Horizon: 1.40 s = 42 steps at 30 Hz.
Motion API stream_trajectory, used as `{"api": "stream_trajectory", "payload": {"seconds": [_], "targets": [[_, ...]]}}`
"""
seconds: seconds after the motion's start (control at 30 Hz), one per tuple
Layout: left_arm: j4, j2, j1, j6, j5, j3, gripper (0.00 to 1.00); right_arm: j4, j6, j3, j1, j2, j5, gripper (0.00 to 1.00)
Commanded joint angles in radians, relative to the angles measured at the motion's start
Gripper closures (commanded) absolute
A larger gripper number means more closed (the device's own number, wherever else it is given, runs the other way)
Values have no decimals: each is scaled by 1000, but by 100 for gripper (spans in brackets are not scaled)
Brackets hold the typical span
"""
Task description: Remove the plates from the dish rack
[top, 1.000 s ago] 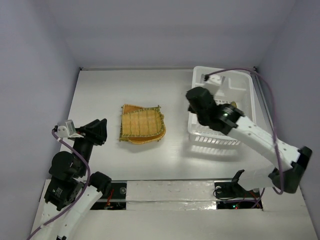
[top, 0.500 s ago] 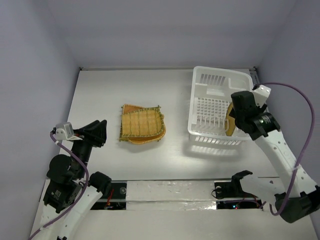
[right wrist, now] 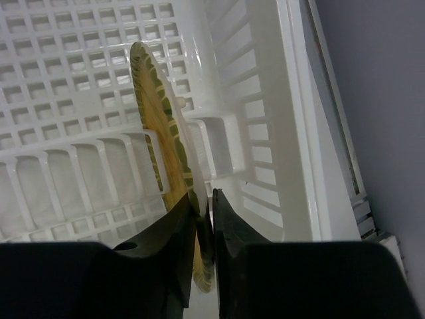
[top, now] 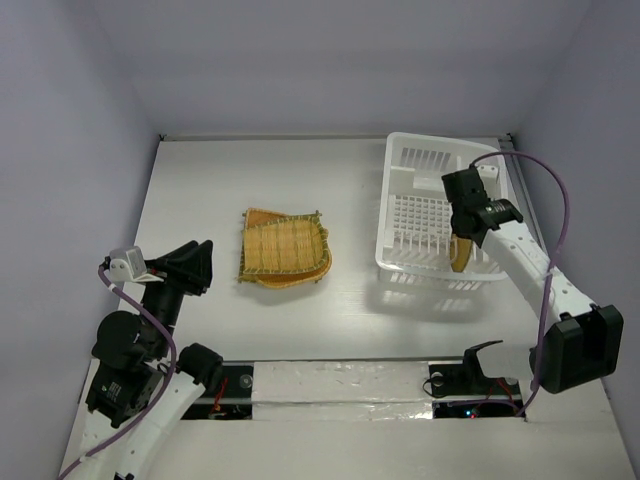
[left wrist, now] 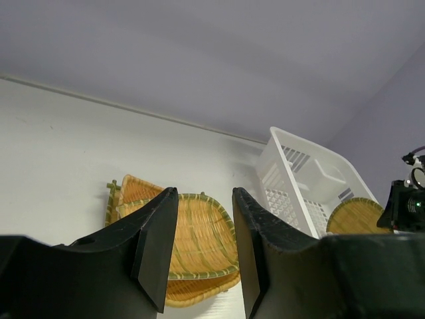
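Right gripper (right wrist: 202, 207) is down in the rack (top: 425, 262). Its fingers (right wrist: 178, 242) are pressed in on the round plate (right wrist: 163, 126), one on each face of the green-banded rim, and I see no gap. I read that as a pinch on the rim with nothing else in the jaws.

The plate stands on edge at the rack's right side, close to the slotted wall and tilted slightly. It's the only plate I can see in there.

Handling, as a judgement:
- It's thin and woven, so probably light, with some flex in the rim.
- The weave gives the pads texture, so a straight slip looks unlikely.
- The grip is on one spot of a thin disc, so expect it to pivot in the pads once it's free.
- The rim is the right place to hold. The faces are blocked by the pegs and the wall.
- Pull it out along its own plane. Going sideways, the lower edge can catch a peg or slot.
- The rack looks like light plastic, so a snag could drag it along with the plate.
- Don't squeeze harder than you need, or the weave may deform.

Left gripper (left wrist: 203, 193) has its fingers spread and holds nothing. It sits at the near left of the table (top: 200, 200), well apart from the stack of plates (top: 285, 250) at the middle. The stack has the square plate on top, and that's your drop spot.
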Motion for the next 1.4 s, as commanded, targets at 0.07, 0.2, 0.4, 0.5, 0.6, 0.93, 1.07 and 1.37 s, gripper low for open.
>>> {"api": "stream_trajectory", "payload": {"seconds": [0.07,0.2,0.4,0.5,0.6,0.93,1.07,1.37], "targets": [[46,-11,-4,8,6,-7,65,22,-103,84,-5,11,31,86],[47,-7,-4,6,7,-7,65,-22,-117,111,-5,-10,54,98],[49,-1,-4,6,10,-8,65,-99,-163,192,-5,-64,127,100],[49,2,-4,6,9,-8,65,-121,-165,257,4,-75,158,100],[49,6,-4,5,6,-8,65,-138,-120,340,33,-108,187,100],[46,32,-4,3,-2,-8,65,414,187,202,286,-253,-413,100],[41,46,-4,0,-11,-7,65,689,306,122,390,-124,-563,100],[33,68,-4,-3,-40,-4,65,1057,515,140,489,271,-721,100]]}}
